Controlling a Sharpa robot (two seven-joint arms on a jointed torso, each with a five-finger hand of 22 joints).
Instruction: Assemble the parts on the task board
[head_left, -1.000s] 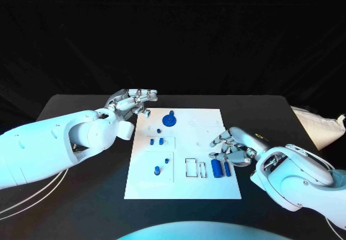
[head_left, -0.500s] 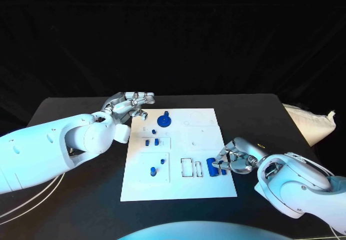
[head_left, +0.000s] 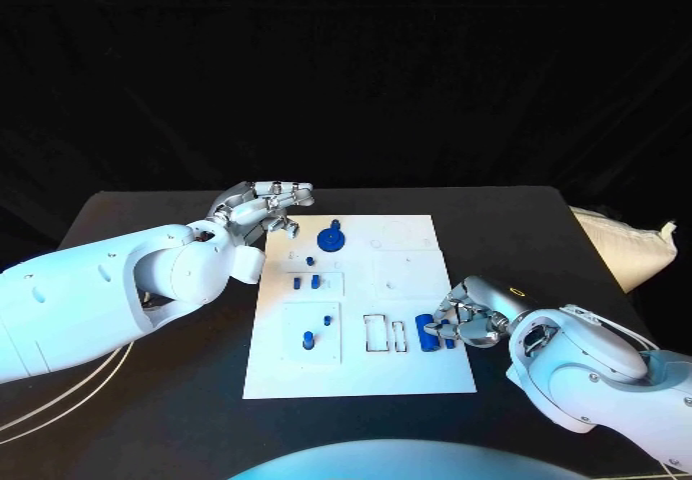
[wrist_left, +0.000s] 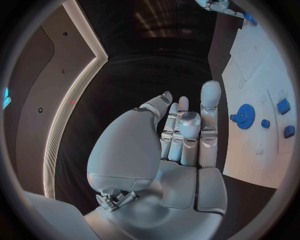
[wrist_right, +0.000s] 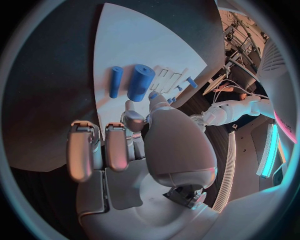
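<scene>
While the head view looks down, the white task board (head_left: 361, 300) lies mid-table; the left hand (head_left: 267, 208) hovers off its far left corner, fingers loosely curled on nothing, beside a blue gear (head_left: 335, 240). The right hand (head_left: 469, 312) sits at the board's right edge, near two blue cylinders (head_left: 434, 333); contact is hard to judge. From the left wrist, fingers (wrist_left: 210, 107) are partly bent, close together, empty. From the right wrist, fingers (wrist_right: 80, 150) curl; the thick cylinder (wrist_right: 140, 82) and thin peg (wrist_right: 115, 81) lie just beyond, apart from them.
</scene>
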